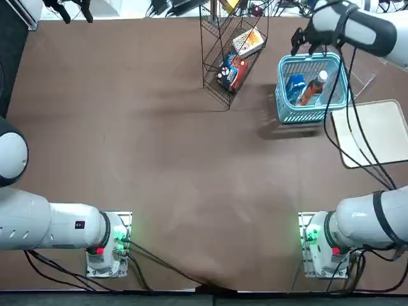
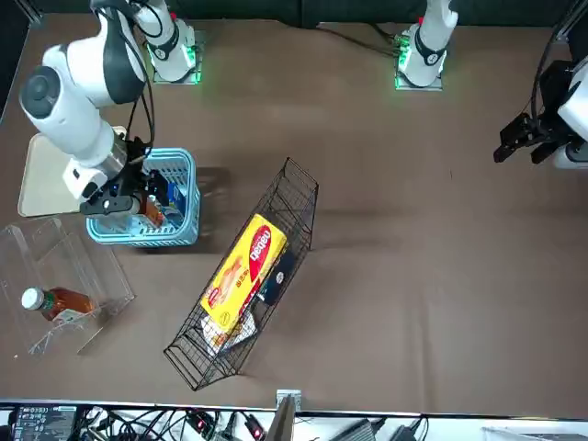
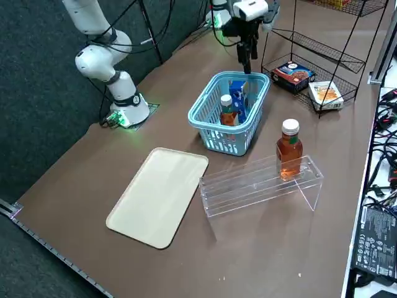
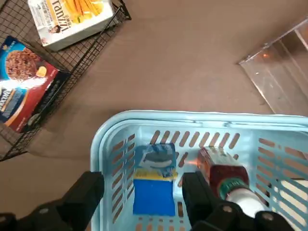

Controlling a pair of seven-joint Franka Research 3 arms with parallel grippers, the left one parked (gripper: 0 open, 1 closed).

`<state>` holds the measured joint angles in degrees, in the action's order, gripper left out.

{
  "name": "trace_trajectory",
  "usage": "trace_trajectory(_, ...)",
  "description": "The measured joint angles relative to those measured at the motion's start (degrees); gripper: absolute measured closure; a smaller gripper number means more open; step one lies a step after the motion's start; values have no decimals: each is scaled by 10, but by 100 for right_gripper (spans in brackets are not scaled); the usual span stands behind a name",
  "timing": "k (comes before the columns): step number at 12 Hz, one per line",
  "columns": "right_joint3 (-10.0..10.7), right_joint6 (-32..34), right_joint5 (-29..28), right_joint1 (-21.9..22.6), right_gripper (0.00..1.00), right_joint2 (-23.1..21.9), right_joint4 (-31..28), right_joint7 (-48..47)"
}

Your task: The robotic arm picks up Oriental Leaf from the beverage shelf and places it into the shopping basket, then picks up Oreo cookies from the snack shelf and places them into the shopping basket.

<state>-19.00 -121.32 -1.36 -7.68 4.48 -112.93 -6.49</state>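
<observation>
Oriental Leaf [image 4: 224, 175], the reddish-brown tea bottle with a white cap, lay tilted inside the shopping basket [image 3: 209, 125], near the Oreo cookies [image 4: 154, 187], a blue pack that stood on end in the same basket. The robotic arm [image 2: 92, 78] arched out from its base and back in over the table, its lower segment slanting down to the wrist beside the basket. Its right gripper [image 4: 144, 185] hung above the basket, pointing down, with its two fingers spread wide and nothing held between them; in the right wrist view, the blue pack showed between and beyond the fingertips. Black cables looped along the arm. A second tea bottle [image 3: 289, 149] rested on the beverage shelf [image 3: 260, 186], the clear acrylic rack. The snack shelf [image 2: 204, 344], of black wire, stood well apart from it and held several boxes, a yellow one [image 2: 243, 273] among them. A cream tray [image 3: 158, 197] lay flat near the basket.
</observation>
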Motion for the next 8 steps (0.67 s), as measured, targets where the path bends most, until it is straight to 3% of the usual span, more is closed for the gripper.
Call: trace_trajectory(8,4,172,2,-18,0,-15,110,1)
